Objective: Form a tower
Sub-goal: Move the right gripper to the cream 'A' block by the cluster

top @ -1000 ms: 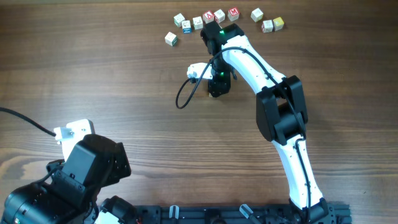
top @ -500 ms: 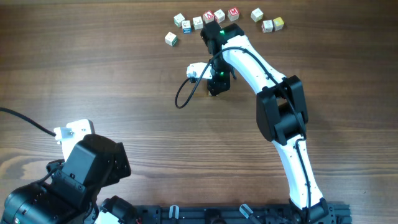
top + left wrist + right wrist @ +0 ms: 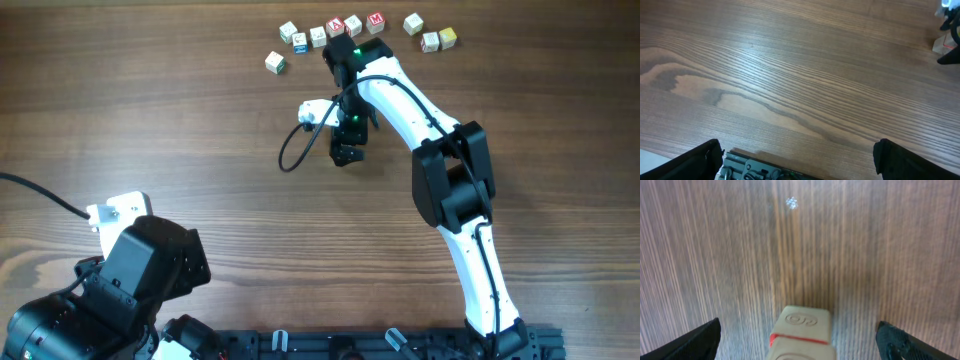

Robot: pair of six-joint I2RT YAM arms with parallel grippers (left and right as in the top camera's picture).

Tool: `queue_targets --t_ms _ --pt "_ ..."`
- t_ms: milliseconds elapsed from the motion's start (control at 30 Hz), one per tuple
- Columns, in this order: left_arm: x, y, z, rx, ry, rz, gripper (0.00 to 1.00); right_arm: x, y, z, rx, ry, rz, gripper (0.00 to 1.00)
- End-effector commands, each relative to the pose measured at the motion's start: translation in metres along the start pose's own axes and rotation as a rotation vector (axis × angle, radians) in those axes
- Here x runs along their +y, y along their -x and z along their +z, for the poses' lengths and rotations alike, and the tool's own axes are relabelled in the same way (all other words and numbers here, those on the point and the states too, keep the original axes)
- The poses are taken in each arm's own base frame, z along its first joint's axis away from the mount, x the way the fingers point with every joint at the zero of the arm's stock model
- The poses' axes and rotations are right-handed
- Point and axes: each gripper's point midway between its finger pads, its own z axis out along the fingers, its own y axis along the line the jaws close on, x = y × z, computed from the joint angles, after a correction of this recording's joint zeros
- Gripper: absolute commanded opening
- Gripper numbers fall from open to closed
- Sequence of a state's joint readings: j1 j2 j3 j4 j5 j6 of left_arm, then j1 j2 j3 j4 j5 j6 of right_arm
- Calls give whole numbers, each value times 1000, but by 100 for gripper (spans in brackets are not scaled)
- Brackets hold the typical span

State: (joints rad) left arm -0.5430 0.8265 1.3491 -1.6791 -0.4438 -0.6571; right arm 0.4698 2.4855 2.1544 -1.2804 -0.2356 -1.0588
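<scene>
Claw status: right claw (image 3: 344, 155) is spread wide with nothing in it. In the wrist view its two fingers (image 3: 690, 340) sit far out on either side of the tower (image 3: 800, 322), not touching it. The tower stands on the tabletop a bit in from the far edge, roughly mid-width and just nearer than the scattered loose cubes (image 3: 318, 36) along that edge. From overhead you can't see it at all, since the claw hangs right over it.

The wrist cam shows a cream side face with an embossed mark, and a red line where it meets the cube above. It looks fairly square on the one underneath, but only part of that upper cube shows, so I can't say how many are stacked.

My read is that this is the let-go-and-back-off step. To do it well:
- go straight up, no sideways drift, because one finger clipping the top cube would probably topple a stack this skinny
- keep the jaws wide until they're above the top face
- only then swing toward the far edge for another cube
- bring the next one down centred and flat, and let go gently

Left claw (image 3: 797, 150) is also wide open and empty, parked by the near left corner.
</scene>
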Motion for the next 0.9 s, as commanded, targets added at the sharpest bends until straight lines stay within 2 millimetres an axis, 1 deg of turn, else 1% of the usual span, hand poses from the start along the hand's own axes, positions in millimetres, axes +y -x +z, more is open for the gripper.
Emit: queue_targets --t_ms 0,33,67,133,167,200,233,267,333,400,433,467,533,600,633,667,700,767,867 --pt "1 1 0 -2 2 -15 100 -10 27 -43 -127 -92 165 100" --pt "1 1 0 -2 2 -14 100 -16 34 -57 -165 -135 223 100" --pt "1 1 0 -2 2 -14 100 -25 44 -76 -224 -191 301 100" --pt "1 1 0 -2 2 -14 100 -46 51 -107 -305 -308 494 100" --pt "1 1 0 -2 2 -14 100 -64 47 -130 -348 -419 670 100" --pt "1 1 0 -2 2 -15 100 -82 35 -152 -385 -543 864 100" --pt "1 1 0 -2 2 -14 100 -91 26 -164 -408 -611 972 100" --pt "1 0 0 -2 3 -14 100 -106 9 -183 -456 -726 1134 100" --pt "1 1 0 -2 2 -15 100 -113 6 -189 -473 -759 1144 100" --pt "1 1 0 -2 2 -14 100 -122 3 -190 -485 -784 1114 100" --pt "1 1 0 -2 2 -14 100 -126 -3 -190 -486 -798 1136 100" --pt "1 0 0 -2 3 -14 100 -129 -16 -189 -499 -810 1232 100" --pt "1 0 0 -2 3 -15 100 -131 -54 -179 -538 -806 1551 100" --pt "1 1 0 -2 2 -14 100 -134 -80 -166 -547 -782 1708 100" --pt "1 1 0 -2 2 -15 100 -134 -89 -158 -550 -768 1764 100" --pt "1 1 0 -2 2 -14 100 -136 -100 -146 -549 -730 1823 100" --pt "1 1 0 -2 2 -14 100 -138 -104 -129 -541 -666 1834 100" --pt "1 1 0 -2 2 -14 100 -140 -109 -110 -512 -608 1841 100" --pt "1 1 0 -2 2 -14 100 -143 -115 -86 -448 -595 1795 100"
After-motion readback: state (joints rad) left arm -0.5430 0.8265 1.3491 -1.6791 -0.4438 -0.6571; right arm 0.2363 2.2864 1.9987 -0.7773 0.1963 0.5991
